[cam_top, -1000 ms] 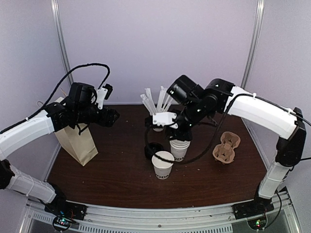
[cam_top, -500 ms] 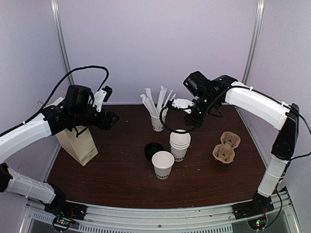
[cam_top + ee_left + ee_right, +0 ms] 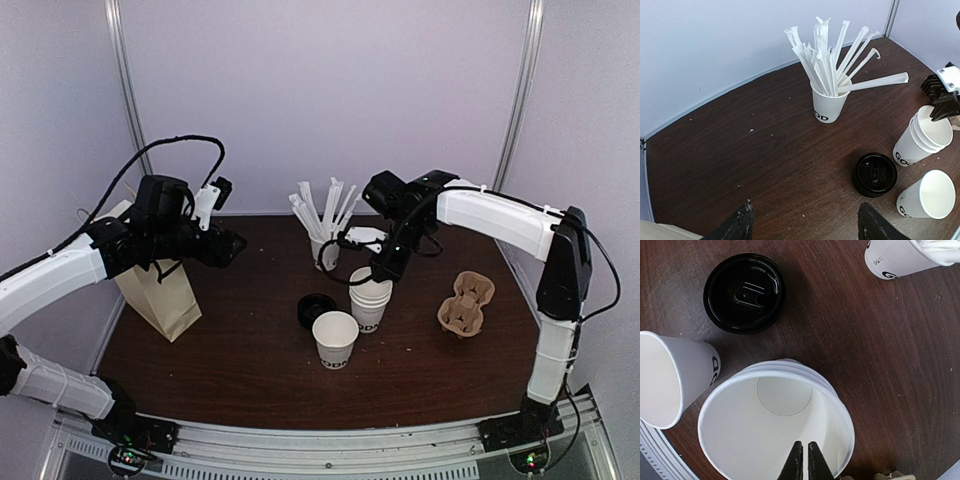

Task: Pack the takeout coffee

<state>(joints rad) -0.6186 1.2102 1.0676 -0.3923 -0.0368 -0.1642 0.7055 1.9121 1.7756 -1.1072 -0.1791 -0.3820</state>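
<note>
**Left gripper** (image 3: 805,216): fingers (image 3: 737,226) are spread wide, with nothing between them and nothing touched. It hangs above the dark brown wooden table (image 3: 715,165), over the left side, near the upright brown paper bag (image 3: 160,295).

**Right gripper** (image 3: 804,450): fingers (image 3: 796,460) are pressed together, leaving only a thin slit. The tips sit in the mouth of the top cup of the stack of lidless white paper cups (image 3: 755,440), toward its right inner wall. Whether they touch that wall cannot be told. Nothing is seen pinched.

**Takeout coffee**, in two separate parts:
- **Single white paper cup with dark lettering** (image 3: 335,338): upright and open-topped, at the centre front of the table, just beside the stack on its near-left.
- **Round black plastic lid** (image 3: 316,308): lies flat on the table just behind that cup and left of the stack, apart from both.

**White paper cup full of wrapped white straws** (image 3: 325,250): upright, behind the stack.

**Brown moulded-pulp cup carrier** (image 3: 467,303): on the table to the right of the stack, well apart from it.
</note>
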